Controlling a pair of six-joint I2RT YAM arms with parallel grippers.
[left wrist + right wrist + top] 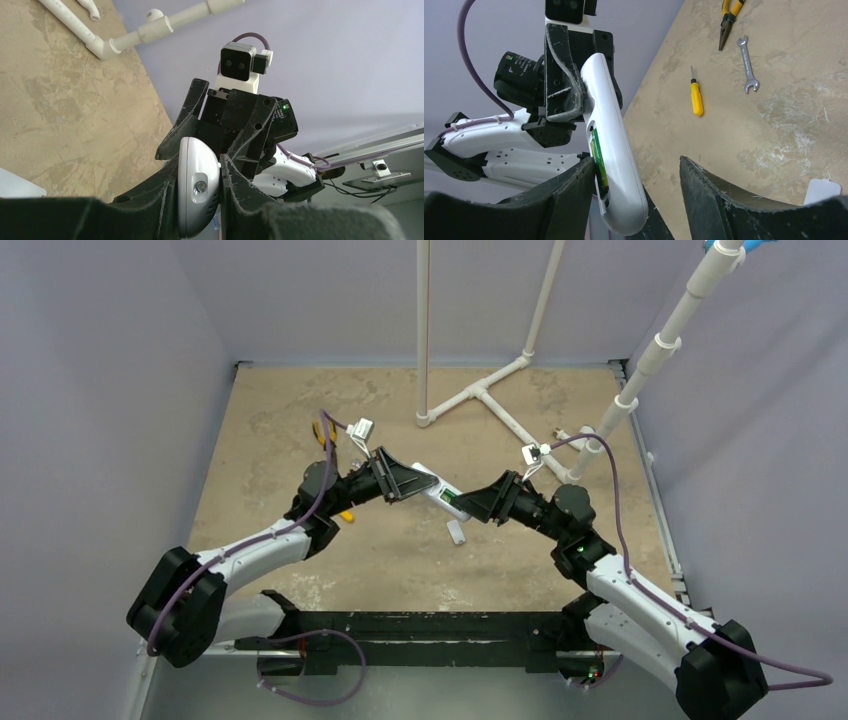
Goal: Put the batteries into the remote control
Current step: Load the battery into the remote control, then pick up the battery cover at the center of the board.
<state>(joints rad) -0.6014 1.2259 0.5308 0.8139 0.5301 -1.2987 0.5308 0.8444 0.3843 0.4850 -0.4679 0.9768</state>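
My left gripper (pixel 397 480) is shut on one end of the white remote control (pixel 436 491) and holds it above the table. In the left wrist view its rounded end (pixel 197 187) is clamped between the two fingers. In the right wrist view the remote (pixel 611 145) shows its open battery bay with a dark green battery (pixel 597 155) seated in it. My right gripper (pixel 636 187) is open around the remote's free end, with the left finger (pixel 569 195) against the battery side and the right finger (pixel 709 200) well apart. A second battery is not visible.
A small white cover (pixel 456 532) lies on the table below the remote. A yellow screwdriver (pixel 696 97), a silver wrench (pixel 748 65) and yellow-handled pliers (pixel 728 15) lie to the left. White pipes (pixel 480 395) stand at the back.
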